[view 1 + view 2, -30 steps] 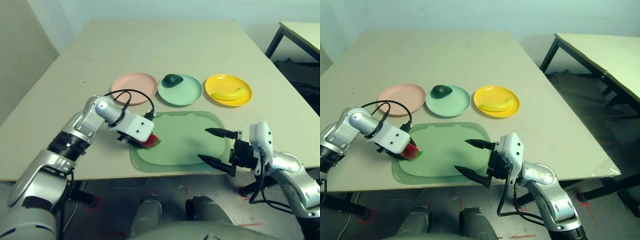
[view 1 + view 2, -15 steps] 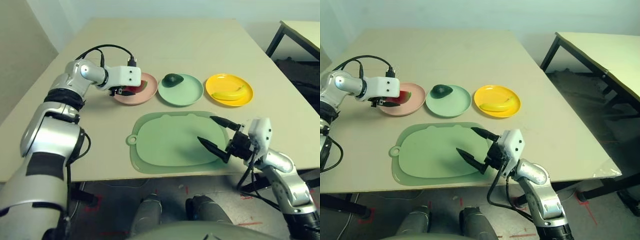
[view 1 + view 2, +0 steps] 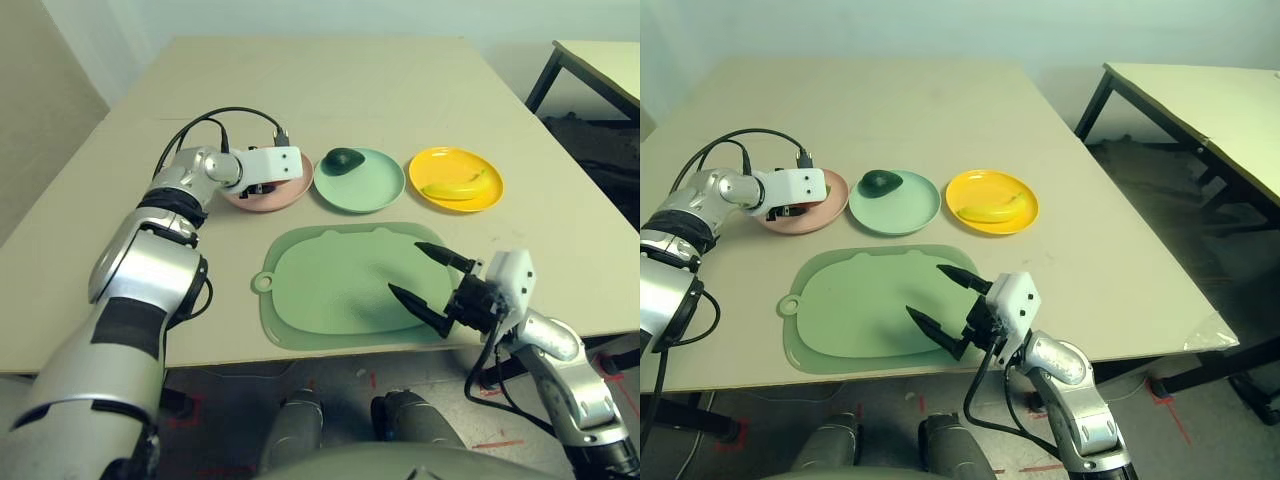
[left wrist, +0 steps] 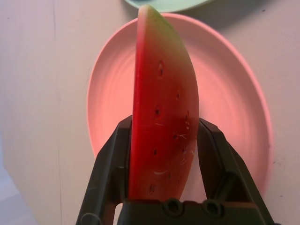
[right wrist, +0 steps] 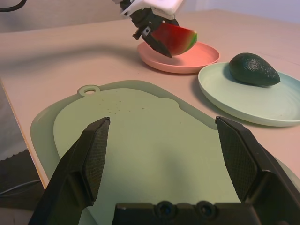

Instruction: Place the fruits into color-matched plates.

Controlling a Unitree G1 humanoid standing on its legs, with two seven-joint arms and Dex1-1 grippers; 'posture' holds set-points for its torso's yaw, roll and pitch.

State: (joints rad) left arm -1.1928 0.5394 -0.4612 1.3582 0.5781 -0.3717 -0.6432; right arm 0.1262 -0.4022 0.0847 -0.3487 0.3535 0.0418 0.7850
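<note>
My left gripper [image 4: 164, 124] is shut on the red watermelon wedge [image 4: 161, 108] with green rind, fingers pressed on both its flat sides. It holds the wedge [image 5: 176, 38] just above the pale pink plate [image 3: 255, 201] at the row's left end. A dark green avocado [image 3: 345, 159] lies in the mint green plate [image 3: 365, 193] in the middle. On the bright yellow plate [image 3: 440, 160] at the right lies the curved banana [image 3: 455, 188]. Over the near right corner of the board, my right gripper [image 3: 405, 268] stands open and empty.
A large green cutting board [image 3: 330, 290] with a small ring handle lies in front of the plates, near the table's front edge. A second table [image 3: 1200, 90] stands apart at the back right. Bare tabletop stretches behind the plates.
My left arm has carried the watermelon wedge from the board's left edge up to the pink plate and settled closer over it. The right gripper shifted slightly, still open.
</note>
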